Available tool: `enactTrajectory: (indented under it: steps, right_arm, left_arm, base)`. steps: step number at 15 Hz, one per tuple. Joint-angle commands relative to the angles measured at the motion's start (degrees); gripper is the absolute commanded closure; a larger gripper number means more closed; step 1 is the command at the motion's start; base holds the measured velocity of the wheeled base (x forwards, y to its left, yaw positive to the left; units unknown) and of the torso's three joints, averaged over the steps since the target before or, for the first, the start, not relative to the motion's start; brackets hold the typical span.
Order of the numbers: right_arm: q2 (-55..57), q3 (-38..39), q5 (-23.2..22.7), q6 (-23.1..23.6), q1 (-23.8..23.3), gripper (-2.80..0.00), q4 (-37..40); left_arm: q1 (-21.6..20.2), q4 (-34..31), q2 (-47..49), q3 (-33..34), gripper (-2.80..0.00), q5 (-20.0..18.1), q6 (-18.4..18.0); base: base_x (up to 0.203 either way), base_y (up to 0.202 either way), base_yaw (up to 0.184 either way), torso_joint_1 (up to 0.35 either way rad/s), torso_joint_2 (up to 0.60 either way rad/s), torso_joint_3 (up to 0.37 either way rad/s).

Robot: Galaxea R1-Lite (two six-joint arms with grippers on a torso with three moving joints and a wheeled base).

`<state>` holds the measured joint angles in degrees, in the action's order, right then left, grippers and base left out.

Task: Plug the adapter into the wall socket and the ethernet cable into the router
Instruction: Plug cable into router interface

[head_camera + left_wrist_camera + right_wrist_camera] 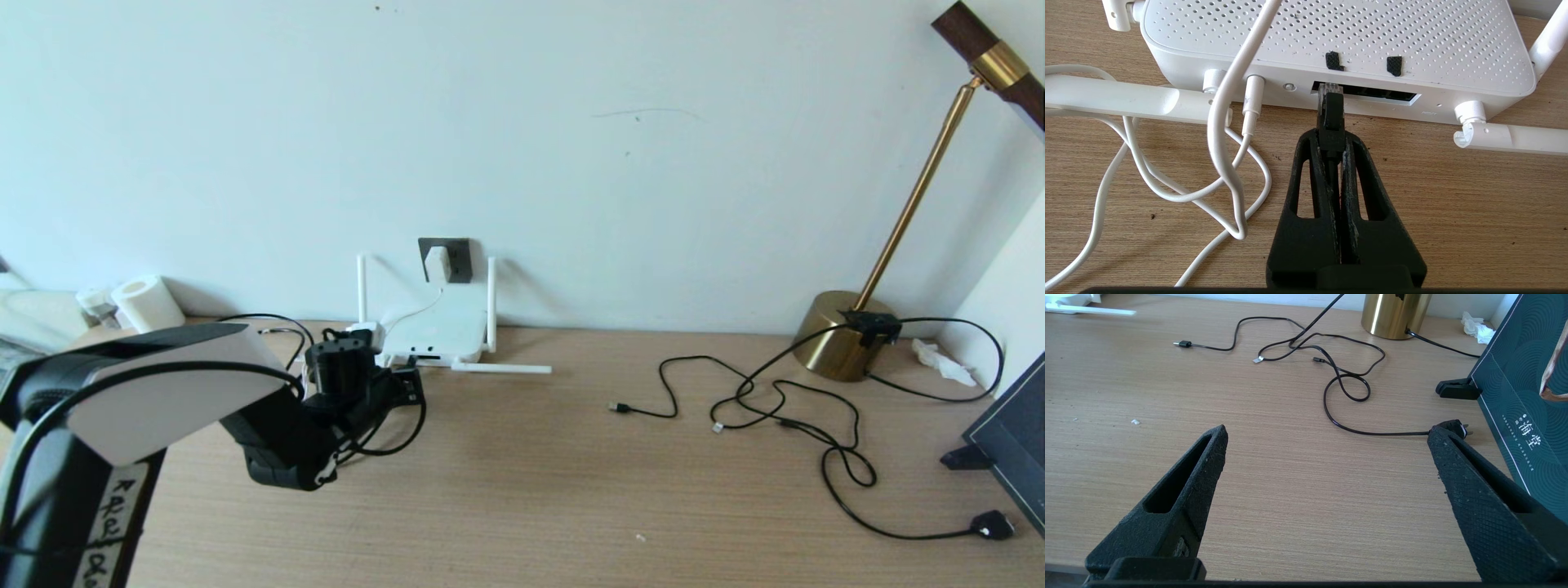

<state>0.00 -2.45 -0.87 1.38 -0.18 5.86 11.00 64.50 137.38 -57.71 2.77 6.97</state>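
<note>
- One ethernet cable (1330, 112): black plug with clear tip, held level and end-on at the mouth of the router's port slot, tip just at the opening; not seen fully seated. Held this way so a straight push would drive it home
- One left gripper (1331, 141): low over the surface in front of the router, fingers (1359, 163) pinching the plug body from both sides, cord running back between them
- One router (1339, 36): flat white box on the surface against the wall, port edge facing the robot, antennas folded out to the sides; a thin white cord already sits in its power jack
- One adapter (437, 263): white cube seated in the wall socket (457, 257) above the router, so that half of the task looks done
- One right gripper (1327, 449): parked over bare surface (1274, 498) well apart from the router, fingers spread wide, holding nothing
- Several thin black cables (775, 400) and a brass lamp (841, 347): far right, unused
</note>
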Motion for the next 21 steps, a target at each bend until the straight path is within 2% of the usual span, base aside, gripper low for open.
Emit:
enactTrajectory:
  steps: [1, 21]
  right_arm:
    - [0.09, -0.01, -0.01, 0.03, 0.01, -2.8, 0.02]
    - [0.09, -0.01, -0.01, 0.03, 0.01, -2.8, 0.02]
  left_arm:
    - [-0.01, 0.36, -0.09, 0.12, 0.0, 0.04, 0.06]
    - [-0.45, 0.19, 0.26, -0.74, 0.0, 0.04, 0.14]
  base:
    - [0.0, 0.0, 0.0, 0.0, 0.0, 0.0]
    - [0.0, 0.0, 0.0, 0.0, 0.0, 0.0]
